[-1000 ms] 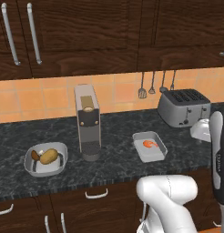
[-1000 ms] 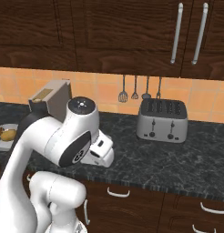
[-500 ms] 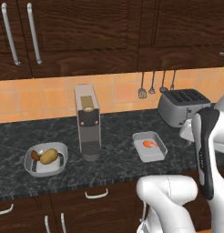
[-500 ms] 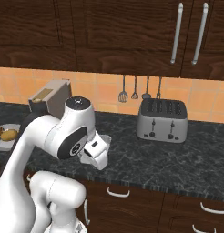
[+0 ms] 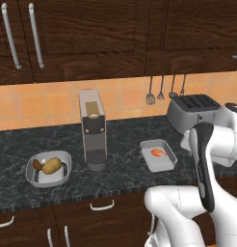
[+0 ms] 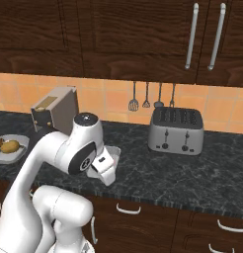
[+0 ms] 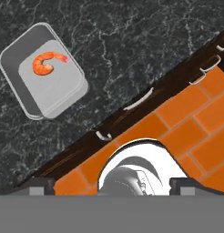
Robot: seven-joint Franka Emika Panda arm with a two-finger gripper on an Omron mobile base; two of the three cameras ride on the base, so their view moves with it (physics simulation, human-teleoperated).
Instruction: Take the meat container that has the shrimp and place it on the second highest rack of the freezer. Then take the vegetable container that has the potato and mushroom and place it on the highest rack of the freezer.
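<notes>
Jaws spread wide, empty, above counter edge.

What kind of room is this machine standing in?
A kitchen, rendered by computer rather than filmed. A toaster and a coffee machine stand on a dark stone counter, cooking utensils hang on the orange tiled wall, and a container holds a shrimp.

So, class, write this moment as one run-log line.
phase: approach | gripper: open, empty, above counter edge | shrimp tray: on counter, untouched | potato tray: left of coffee machine
</notes>
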